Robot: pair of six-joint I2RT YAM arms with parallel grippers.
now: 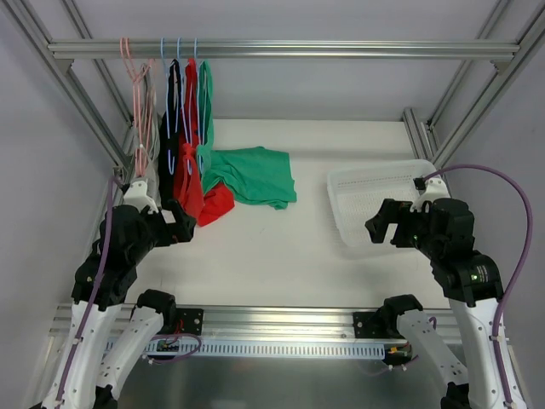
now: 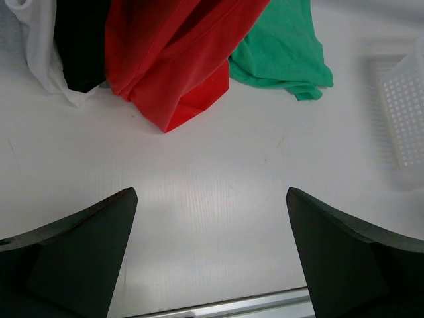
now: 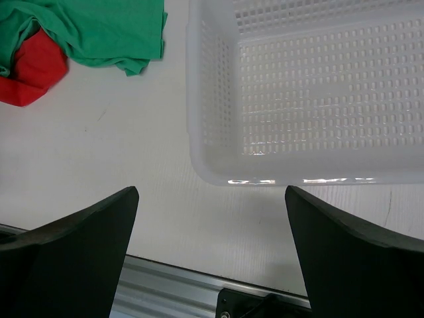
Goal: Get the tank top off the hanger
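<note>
The left tool is spread wide with nothing between its two dark fingers, hovering over bare worktop just in front of the hanging clothes. The right tool is equally wide apart and holds nothing, poised at the near edge of a white perforated basket that sits on the right side of the worktop. Three garments hang side by side from blue hangers hooked over the aluminium rail at the back left: a black tank top, a red tank top and a green tank top. All three are on their hangers. The green one hangs farthest right, and its lower part spills across the worktop towards the middle, lying flat and crumpled. The red one's hem rests bunched on the worktop just beside and partly under the green cloth, nearest to the left tool. The black one hangs to the left of the red. Pink hangers hook on the rail further left, and the left wrist view shows a white garment beside the black one, its edge touching the worktop. The basket stands well apart from the clothes.
</note>
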